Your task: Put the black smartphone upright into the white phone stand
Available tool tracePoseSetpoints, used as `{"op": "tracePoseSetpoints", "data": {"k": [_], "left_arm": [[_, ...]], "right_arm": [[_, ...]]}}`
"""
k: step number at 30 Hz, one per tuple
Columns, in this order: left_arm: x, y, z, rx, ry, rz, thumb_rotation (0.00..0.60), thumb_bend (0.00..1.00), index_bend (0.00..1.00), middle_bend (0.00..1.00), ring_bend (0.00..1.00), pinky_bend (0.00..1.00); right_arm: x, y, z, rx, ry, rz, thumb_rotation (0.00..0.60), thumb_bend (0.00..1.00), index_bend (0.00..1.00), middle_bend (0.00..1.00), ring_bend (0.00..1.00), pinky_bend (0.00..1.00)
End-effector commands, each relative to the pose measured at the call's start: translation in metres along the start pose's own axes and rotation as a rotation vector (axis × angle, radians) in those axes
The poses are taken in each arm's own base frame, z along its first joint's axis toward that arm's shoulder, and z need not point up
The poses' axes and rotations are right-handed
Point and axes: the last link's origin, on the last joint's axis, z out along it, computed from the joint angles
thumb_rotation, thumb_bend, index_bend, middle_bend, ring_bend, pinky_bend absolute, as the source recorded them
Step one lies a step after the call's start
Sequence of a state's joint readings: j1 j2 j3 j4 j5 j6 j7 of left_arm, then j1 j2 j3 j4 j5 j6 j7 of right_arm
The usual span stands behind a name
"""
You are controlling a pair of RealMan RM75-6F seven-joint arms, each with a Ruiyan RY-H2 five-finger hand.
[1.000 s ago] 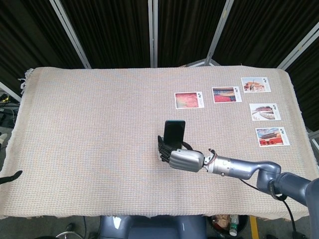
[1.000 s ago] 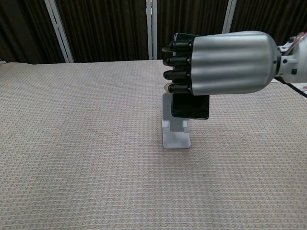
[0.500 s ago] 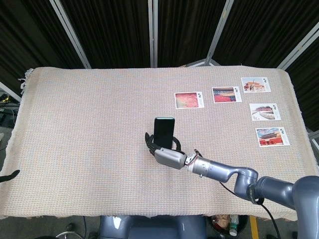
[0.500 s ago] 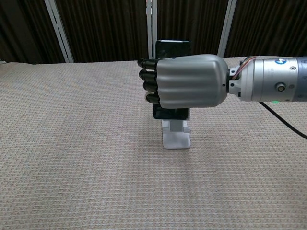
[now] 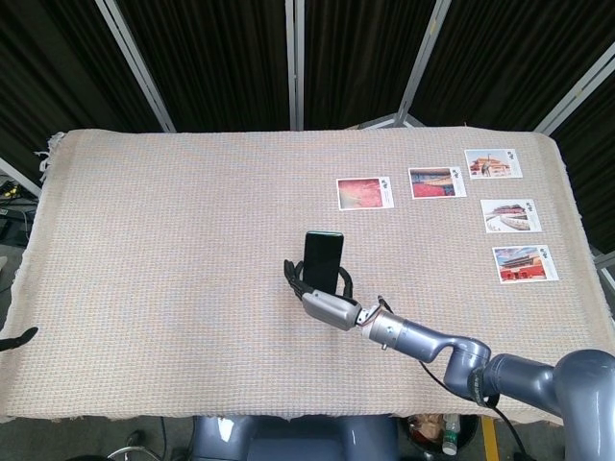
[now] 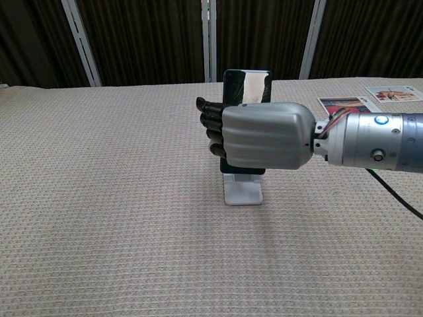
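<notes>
Overhead, beige woven cloth (image 5: 173,250); black curtains (image 5: 221,58) behind.

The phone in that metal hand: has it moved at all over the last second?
Yes. The right hand carried the black smartphone leftward, then lowered it toward the white phone stand, fingers still wrapped around it. The stand and the postcards stayed put.

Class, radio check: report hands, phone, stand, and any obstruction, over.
Right hand grips black smartphone upright, directly over white phone stand. Seating hidden behind hand. Left hand barely in view. Photo cards far right, nothing in the way.
</notes>
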State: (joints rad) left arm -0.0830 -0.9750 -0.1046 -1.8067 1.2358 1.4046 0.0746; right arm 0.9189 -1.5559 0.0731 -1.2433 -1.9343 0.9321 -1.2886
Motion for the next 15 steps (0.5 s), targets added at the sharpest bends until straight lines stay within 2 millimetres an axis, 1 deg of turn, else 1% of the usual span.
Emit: {"op": "tracePoseSetpoints", "data": {"k": [1,6,11,15], "left_arm": [[-0.0003,0.0001,0.0,0.0,-0.002,0.0,0.6,0.0,0.0,0.0,0.0,0.0],[-0.0005,0.0007,0.0,-0.002,-0.002,0.0,0.6,0.0,0.0,0.0,0.0,0.0],[-0.001,0.0006,0.0002,0.0,-0.004,0.0,0.6,0.0,0.0,0.0,0.0,0.0],[-0.0013,0.0006,0.0006,0.002,-0.007,0.002,0.6,0.0,0.0,0.0,0.0,0.0]], "right_arm": [[-0.0007,-0.0038,-0.0017,0.002,-0.004,-0.005,0.6,0.16,0.51,0.41,0.21,0.17],[-0.0027,-0.008,-0.0031,0.003,-0.011,-0.006,0.6,0.16,0.51,0.41,0.21,0.17],[-0.003,-0.0094,-0.002,-0.002,-0.005,-0.02,0.6,0.17,0.51,0.41,0.21,0.12],[-0.0053,-0.0121,-0.0012,-0.008,-0.02,-0.021,0.6,0.16,0.51,0.41,0.21,0.12]]}}
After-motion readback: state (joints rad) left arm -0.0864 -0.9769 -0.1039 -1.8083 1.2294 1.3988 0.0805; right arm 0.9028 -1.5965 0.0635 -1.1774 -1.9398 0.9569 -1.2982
